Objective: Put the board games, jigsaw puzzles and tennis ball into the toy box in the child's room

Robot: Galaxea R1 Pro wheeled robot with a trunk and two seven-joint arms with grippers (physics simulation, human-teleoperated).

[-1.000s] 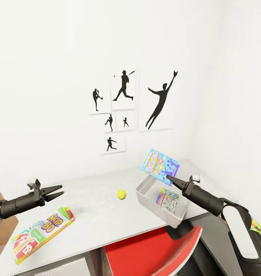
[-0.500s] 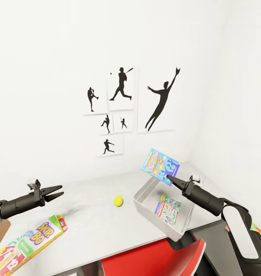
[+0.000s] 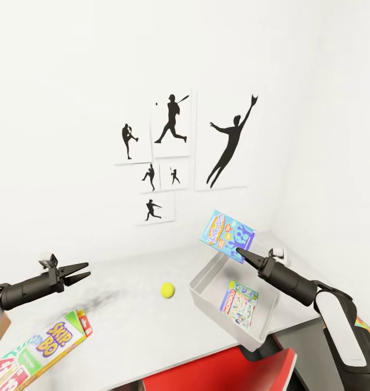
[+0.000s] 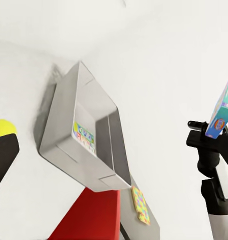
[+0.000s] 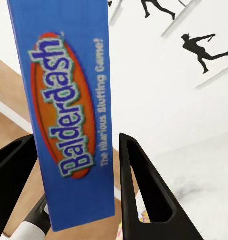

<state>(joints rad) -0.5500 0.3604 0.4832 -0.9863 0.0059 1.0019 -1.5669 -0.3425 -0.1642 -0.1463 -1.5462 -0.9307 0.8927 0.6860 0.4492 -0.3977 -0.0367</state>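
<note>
One blue game [image 5: 71,115] shows "Balderdash" up close, pinched by the right gripper [image 3: 241,251]; left gripper [image 3: 82,270] spread; camera turned right.

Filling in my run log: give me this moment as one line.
right gripper: shut on blue game box, held up short of toy box | left gripper: open, empty | ball: on table

"Balderdash, The Hilarious Bluffing Game!" on the light-blue board game [image 5: 68,110] at far right, "Skip-Bo" on the yellow-green-red box [image 3: 41,347] at near left.
</note>
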